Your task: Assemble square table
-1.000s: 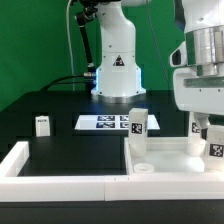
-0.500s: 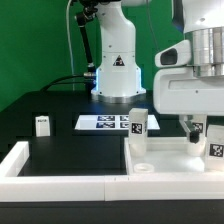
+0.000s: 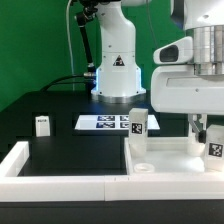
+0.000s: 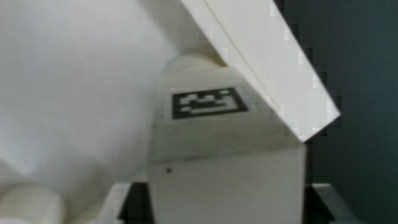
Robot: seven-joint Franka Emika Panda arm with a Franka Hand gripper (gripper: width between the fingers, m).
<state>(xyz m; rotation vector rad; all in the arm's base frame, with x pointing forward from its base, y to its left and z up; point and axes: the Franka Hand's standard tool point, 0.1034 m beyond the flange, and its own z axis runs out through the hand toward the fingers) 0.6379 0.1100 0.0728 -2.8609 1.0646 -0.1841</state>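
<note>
Along the front edge of the black worktop we see white wall bars. Right of the marker board, the square table top sits against them, tagged legs standing at its corners. Our gripper has closed on one leg and holds it. Smooth white plastic, raised rim.

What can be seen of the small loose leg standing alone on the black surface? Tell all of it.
The small leg is a short white block, plastic by its look, standing upright on the black table, with a dark tag on its facing side. It stands alone toward the exterior view's left, apart from the marker board. Nothing touches it but the table.
</note>
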